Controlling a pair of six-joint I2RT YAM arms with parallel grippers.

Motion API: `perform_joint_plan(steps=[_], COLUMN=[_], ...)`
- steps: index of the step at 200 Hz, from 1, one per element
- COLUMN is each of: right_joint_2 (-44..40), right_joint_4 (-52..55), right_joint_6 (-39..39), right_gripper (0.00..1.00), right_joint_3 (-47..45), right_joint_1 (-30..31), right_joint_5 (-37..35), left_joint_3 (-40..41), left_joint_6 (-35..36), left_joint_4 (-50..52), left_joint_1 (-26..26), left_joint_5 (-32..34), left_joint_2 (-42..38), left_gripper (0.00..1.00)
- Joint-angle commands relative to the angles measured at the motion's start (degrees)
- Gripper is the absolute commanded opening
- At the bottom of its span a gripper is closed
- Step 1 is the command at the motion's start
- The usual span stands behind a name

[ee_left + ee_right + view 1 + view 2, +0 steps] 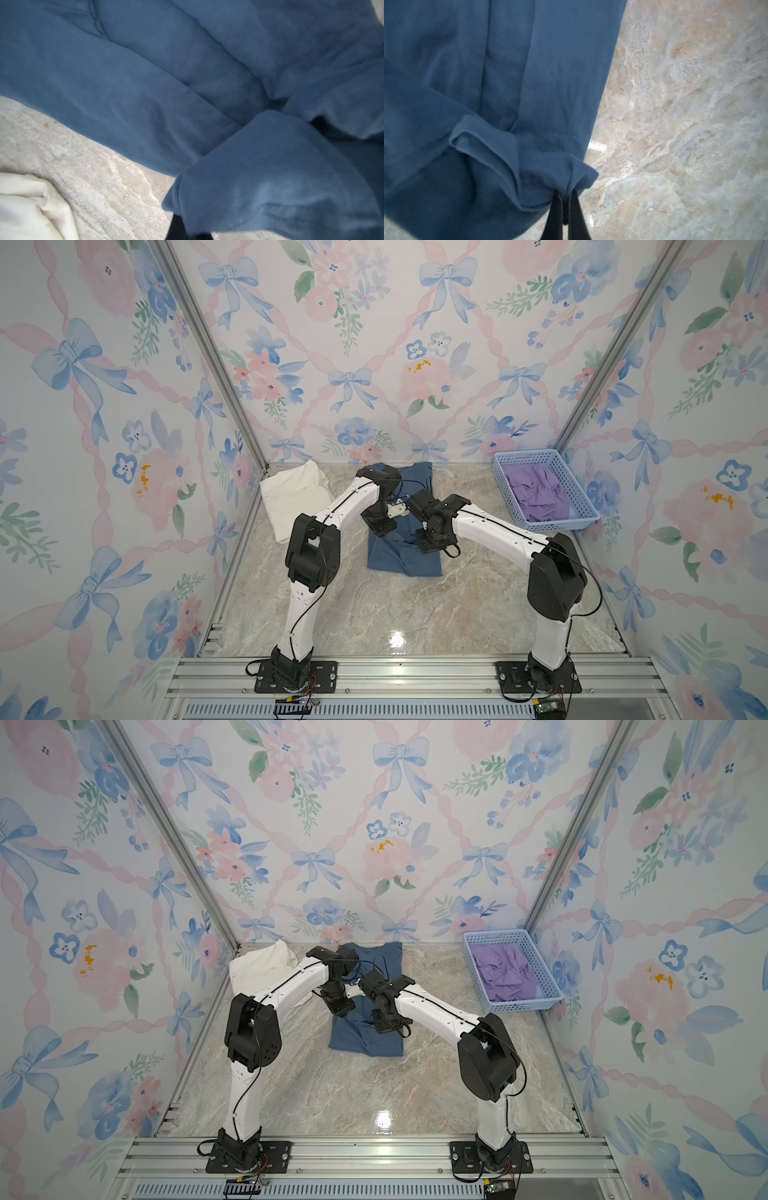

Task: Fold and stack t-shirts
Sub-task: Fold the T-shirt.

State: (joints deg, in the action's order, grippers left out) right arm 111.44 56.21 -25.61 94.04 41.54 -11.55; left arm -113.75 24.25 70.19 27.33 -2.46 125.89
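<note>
I hold a raised edge of the slate-blue t-shirt with left hand and right hand both pinched tight on cloth, spaced apart so the fold carries evenly.

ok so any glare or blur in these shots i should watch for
In both top views a bright glare spot sits on the table near the front. In the left wrist view the fold of the blue t-shirt nearest the lens is soft. In the right wrist view a glare streak lies on the table beside the shirt, the cloth fairly sharp.
</note>
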Motion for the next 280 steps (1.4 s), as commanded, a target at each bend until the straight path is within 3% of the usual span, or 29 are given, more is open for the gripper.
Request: perform_joint_plan(steps=[1, 114, 198, 216, 225, 264, 280], right_joint_2=[2.47, 15.39, 23.49, 25.20, 25.60, 20.31, 15.55], right_joint_4=[-0.31, 2.56, 3.41, 3.89, 3.61, -3.71, -7.05], right_joint_6=[1.52, 3.81, 3.46, 3.54, 3.80, 4.37, 4.25], right_gripper=[0.00, 0.00, 0.00, 0.20, 0.28, 0.34, 0.34], right_joint_3=[3.55, 21.90, 32.50, 34.51, 34.66, 26.26, 20.09], right_joint_1=[-1.78, -7.87, -11.09, -11.61, -11.82, -11.66, -10.92], right_joint_5=[0.96, 0.94, 1.72, 2.34, 2.24, 0.32, -0.26], left_joint_3=[-4.44, -12.24, -21.82, -23.71, -24.23, -24.72, -24.40], left_joint_6=[0.72, 0.19, -1.89, -2.52, -2.89, -4.76, -5.24], left_joint_4=[1.09, 1.00, 0.92, 0.98, 0.83, 0.13, 0.03], left_joint_1=[-1.44, -4.18, -6.10, -6.50, -6.69, -8.13, -8.51], left_joint_5=[-1.49, -3.34, -4.51, -4.57, -4.57, -6.02, -6.32], left_joint_2=[2.54, 7.24, 15.22, 16.40, 16.80, 16.70, 16.05], left_gripper=[0.00, 0.00, 0.00, 0.00, 0.05, 0.11, 0.26])
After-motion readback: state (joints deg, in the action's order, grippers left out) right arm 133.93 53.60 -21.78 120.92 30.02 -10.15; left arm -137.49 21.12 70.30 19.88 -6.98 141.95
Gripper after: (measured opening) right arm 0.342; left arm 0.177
